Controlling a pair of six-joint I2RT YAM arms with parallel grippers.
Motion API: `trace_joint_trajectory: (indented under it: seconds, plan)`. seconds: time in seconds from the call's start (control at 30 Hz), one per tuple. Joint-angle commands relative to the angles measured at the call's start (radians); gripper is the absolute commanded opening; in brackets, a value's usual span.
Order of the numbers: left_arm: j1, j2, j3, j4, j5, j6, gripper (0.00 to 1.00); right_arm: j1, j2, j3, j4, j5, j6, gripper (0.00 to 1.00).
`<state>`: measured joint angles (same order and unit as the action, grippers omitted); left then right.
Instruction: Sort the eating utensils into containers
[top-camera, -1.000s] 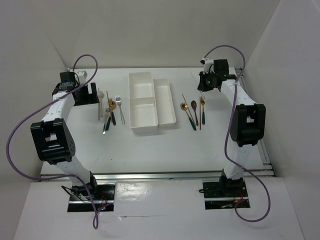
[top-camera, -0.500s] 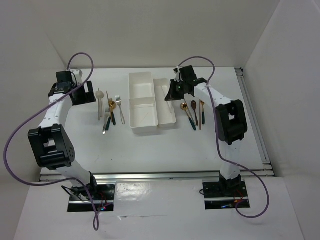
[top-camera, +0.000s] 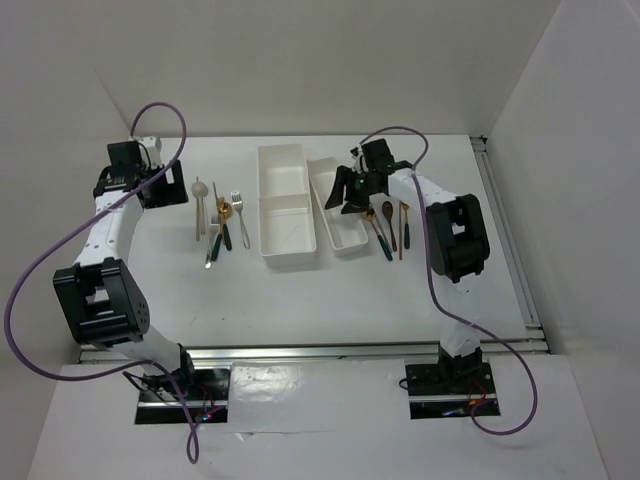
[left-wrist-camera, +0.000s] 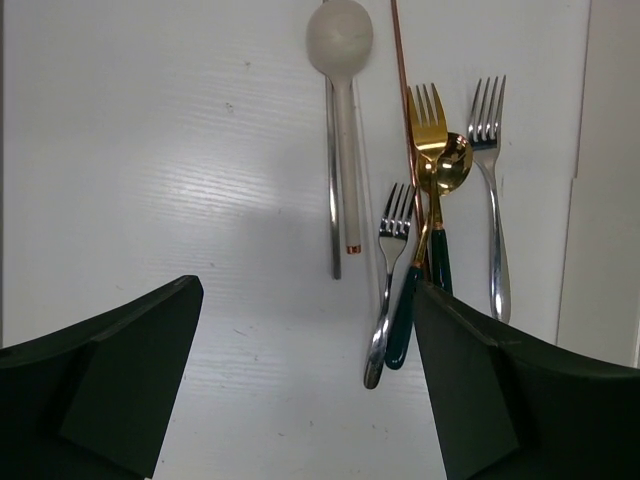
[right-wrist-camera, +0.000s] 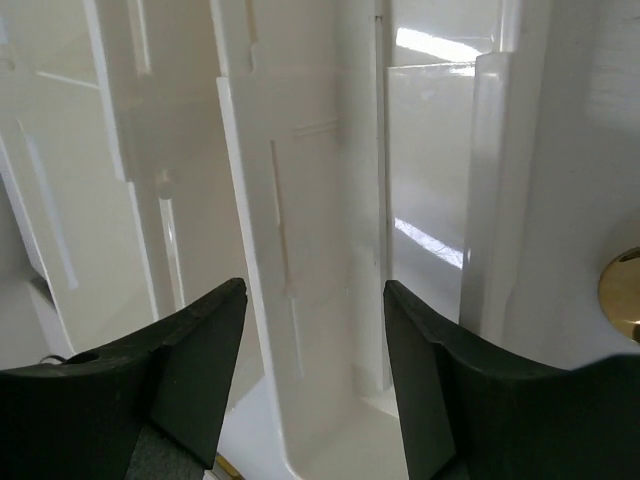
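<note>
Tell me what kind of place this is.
Likely a robot lab test cell: plain white walls enclose the table, the left arm and right arm are bolted at its edge, cutlery lies beside a white tray.

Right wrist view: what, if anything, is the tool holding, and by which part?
Nothing is gripped. The right tool stands open above the white tray, with nothing clamped between its fingers.

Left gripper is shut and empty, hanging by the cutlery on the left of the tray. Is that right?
Not quite. The left gripper is open, not shut: the left wrist view shows its fingers wide apart. The rest stands: it is empty and hangs by the cutlery on the left of the tray.
</note>
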<state>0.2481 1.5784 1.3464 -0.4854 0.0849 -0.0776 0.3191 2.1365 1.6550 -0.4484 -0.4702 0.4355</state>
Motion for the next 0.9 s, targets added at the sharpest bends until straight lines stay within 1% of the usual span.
trace_joint_trajectory:
  seconds: [0.0, 0.03, 0.07, 0.13, 0.17, 0.23, 0.27, 0.3, 0.37, 0.4, 0.47, 0.53, 0.67, 0.87]
  plan:
    - [0.003, -0.046, -0.041, 0.047, 0.061, 0.041, 1.00, -0.052, -0.119, 0.055, 0.048, -0.045, -0.104, 0.65]
    - [0.003, -0.046, -0.052, 0.047, 0.071, 0.041, 1.00, -0.069, -0.168, 0.055, 0.060, -0.045, -0.125, 0.65]
    - [0.003, -0.046, -0.062, 0.057, 0.072, 0.041, 1.00, -0.102, -0.194, 0.046, 0.072, -0.045, -0.182, 0.65]
    - [-0.007, -0.046, -0.062, 0.057, 0.081, 0.041, 1.00, -0.130, -0.269, -0.009, 0.082, -0.021, -0.251, 0.64]
    - [-0.016, -0.025, -0.062, 0.057, 0.081, 0.032, 1.00, -0.159, -0.294, -0.032, 0.082, -0.002, -0.335, 0.64]
    - [-0.026, -0.005, -0.052, 0.057, 0.081, 0.032, 1.00, -0.182, -0.372, -0.136, 0.092, 0.031, -0.418, 0.62]
    - [-0.026, 0.005, -0.035, 0.047, 0.081, 0.032, 1.00, -0.201, -0.397, -0.179, 0.102, 0.080, -0.495, 0.60]
    - [-0.026, 0.017, -0.024, 0.047, 0.072, 0.032, 1.00, -0.201, -0.420, -0.263, 0.102, 0.103, -0.533, 0.58]
    - [-0.026, 0.017, -0.012, 0.047, 0.072, 0.032, 1.00, -0.225, -0.481, -0.351, 0.123, 0.184, -0.619, 0.51]
    - [-0.026, 0.026, -0.012, 0.047, 0.072, 0.032, 1.00, -0.226, -0.495, -0.433, 0.132, 0.212, -0.639, 0.49]
    - [-0.026, 0.026, -0.003, 0.056, 0.072, 0.032, 1.00, -0.239, -0.520, -0.501, 0.154, 0.293, -0.664, 0.46]
    - [-0.035, 0.026, 0.008, 0.056, 0.072, 0.032, 1.00, -0.261, -0.506, -0.543, 0.143, 0.303, -0.664, 0.45]
    - [-0.035, 0.045, 0.031, 0.056, 0.072, 0.032, 1.00, -0.272, -0.443, -0.543, 0.134, 0.358, -0.604, 0.44]
    - [-0.035, 0.054, 0.060, 0.047, 0.062, 0.050, 1.00, -0.295, -0.334, -0.502, 0.123, 0.367, -0.527, 0.44]
